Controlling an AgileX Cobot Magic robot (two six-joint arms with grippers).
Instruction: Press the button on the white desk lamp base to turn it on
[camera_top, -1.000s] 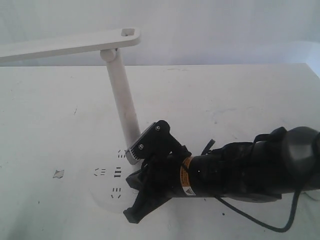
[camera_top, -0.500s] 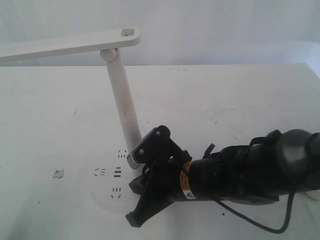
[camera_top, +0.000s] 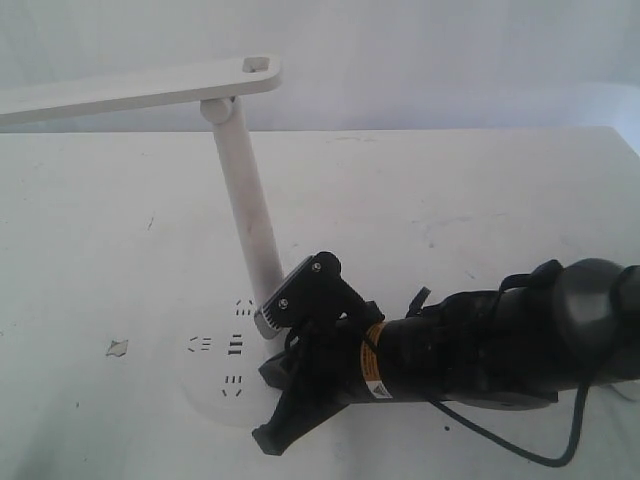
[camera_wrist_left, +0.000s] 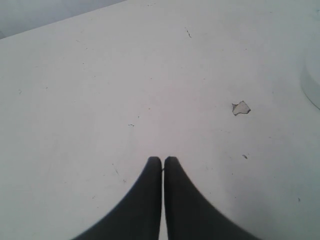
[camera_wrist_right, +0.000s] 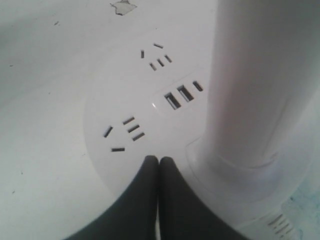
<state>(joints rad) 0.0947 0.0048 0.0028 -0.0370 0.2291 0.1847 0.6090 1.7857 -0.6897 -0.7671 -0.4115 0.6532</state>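
The white desk lamp (camera_top: 245, 205) stands on the white table (camera_top: 450, 200), left of centre. Its column (camera_top: 250, 220) leans and its bar head (camera_top: 130, 92) reaches off to the left. Its round base (camera_top: 205, 385) sits near the front edge.

From across the room, the right claw (camera_top: 272, 372) comes in low from the right, over the base just beside the foot of the column, trailing a black cable (camera_top: 520, 448). The right wrist view shows its jaws: both fingers are pressed together with no gap and grip nothing. Their tips are over the base by the socket slots (camera_wrist_right: 127, 132) and USB ports (camera_wrist_right: 182, 94). I cannot pick out the button in any view.

The left claw (camera_wrist_left: 162, 161) appears only in its own wrist view, likewise pinched together and holding nothing over bare table. It is near a small scrap (camera_wrist_left: 241, 107), well apart from the base rim.
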